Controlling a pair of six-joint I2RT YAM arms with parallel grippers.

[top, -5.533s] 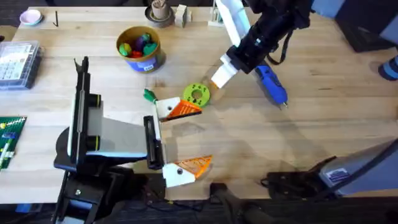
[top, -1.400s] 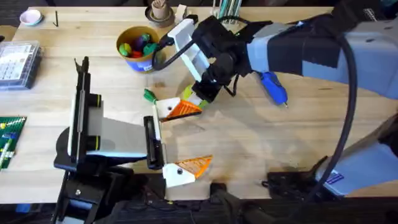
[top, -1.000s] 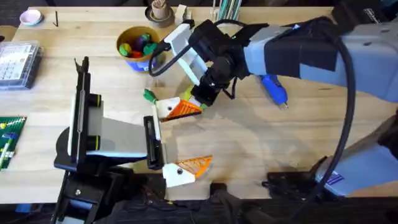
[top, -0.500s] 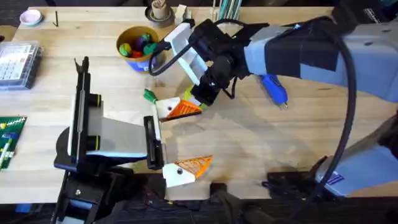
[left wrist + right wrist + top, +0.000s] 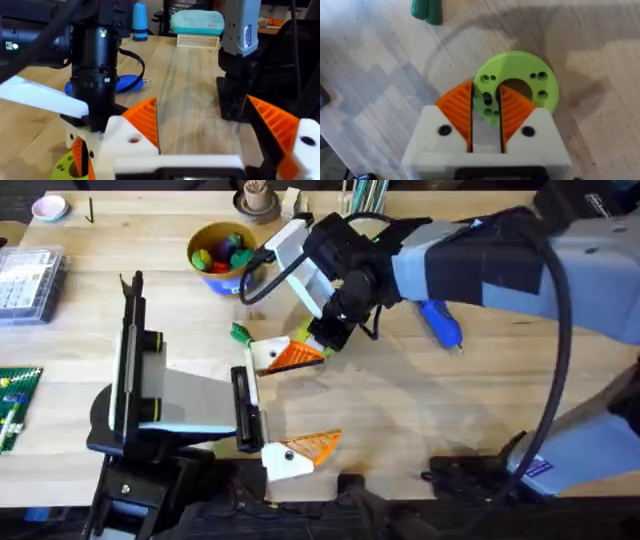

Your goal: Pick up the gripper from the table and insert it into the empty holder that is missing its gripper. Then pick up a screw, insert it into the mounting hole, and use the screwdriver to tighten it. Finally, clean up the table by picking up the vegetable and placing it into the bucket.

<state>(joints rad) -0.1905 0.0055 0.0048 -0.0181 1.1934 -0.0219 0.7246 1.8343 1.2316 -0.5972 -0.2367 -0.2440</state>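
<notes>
My right gripper (image 5: 486, 107) is shut on the rim of a lime-green disc with holes (image 5: 530, 85), which lies flat on the table; from overhead this gripper (image 5: 322, 338) sits mid-table under its wrist. My left gripper (image 5: 330, 395) stands wide open, and its upper orange pad (image 5: 295, 355) lies just beside the disc. The dark-green vegetable (image 5: 240, 334) lies left of the disc, also seen as the vegetable (image 5: 426, 10). To the right lies the blue screwdriver (image 5: 438, 318). The yellow bucket (image 5: 225, 258) with toys stands behind. The loose gripper, holder and screw are out of view.
At the back edge stand a brown cup (image 5: 257, 200) and a pink dish (image 5: 48, 207). A clear parts box (image 5: 30, 280) and a green item (image 5: 15, 405) sit at the left. The table's right front is bare wood.
The right arm swung left and down from beside the screwdriver onto the lime-green disc. Over the last second it has held still. The left arm has not moved.
</notes>
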